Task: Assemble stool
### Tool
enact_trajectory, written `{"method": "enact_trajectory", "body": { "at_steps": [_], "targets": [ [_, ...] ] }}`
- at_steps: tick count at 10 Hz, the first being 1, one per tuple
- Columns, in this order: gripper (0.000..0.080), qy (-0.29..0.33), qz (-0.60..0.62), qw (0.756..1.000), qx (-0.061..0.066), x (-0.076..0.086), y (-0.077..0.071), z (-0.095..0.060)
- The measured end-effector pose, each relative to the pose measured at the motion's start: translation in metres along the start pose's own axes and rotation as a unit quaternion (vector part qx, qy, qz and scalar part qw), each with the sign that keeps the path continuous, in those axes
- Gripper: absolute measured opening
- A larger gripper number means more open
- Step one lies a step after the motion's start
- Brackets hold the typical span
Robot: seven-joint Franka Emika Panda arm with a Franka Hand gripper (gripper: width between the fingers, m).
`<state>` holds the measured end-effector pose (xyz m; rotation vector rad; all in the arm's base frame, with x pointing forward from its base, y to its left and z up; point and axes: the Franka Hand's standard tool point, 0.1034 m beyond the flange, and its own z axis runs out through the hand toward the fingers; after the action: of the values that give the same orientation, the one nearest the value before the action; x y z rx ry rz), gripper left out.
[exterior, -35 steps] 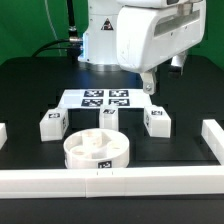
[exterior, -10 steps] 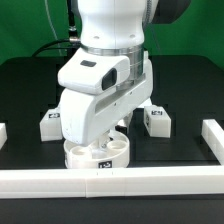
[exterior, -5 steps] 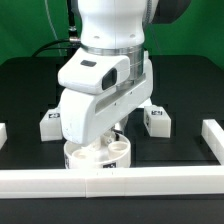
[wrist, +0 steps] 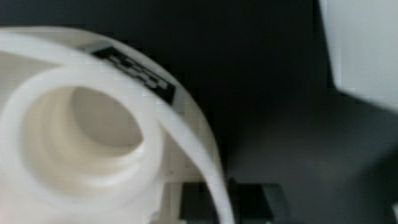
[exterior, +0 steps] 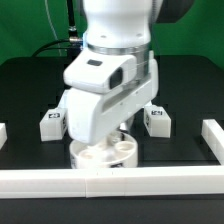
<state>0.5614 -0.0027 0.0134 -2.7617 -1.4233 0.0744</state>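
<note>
While pincer (wrist: 222, 198) clamps 1 seat (exterior: 108, 153) rim, 2 legs (exterior: 52, 124) (exterior: 157, 120) lie nr.

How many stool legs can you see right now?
2. One leg sits at the exterior view's left of the seat, the other at the exterior view's right. The arm covers the middle, so more may be hidden.

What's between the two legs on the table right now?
In the exterior view, the hand, shut on the rim of the seat, stands between that view's left leg and right leg.
</note>
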Motion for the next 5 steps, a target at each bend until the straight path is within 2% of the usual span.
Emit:
{"method": "enact_trajectory", "body": {
  "at_steps": [3, 5],
  "targets": [
    [0.0029, -0.001, -0.026, 1.0, 0.006, 0.042, -0.02, -0.002],
    [0.0029, -0.001, -0.024, 1.0, 0.007, 0.062, -0.028, -0.001]
  ]
}}
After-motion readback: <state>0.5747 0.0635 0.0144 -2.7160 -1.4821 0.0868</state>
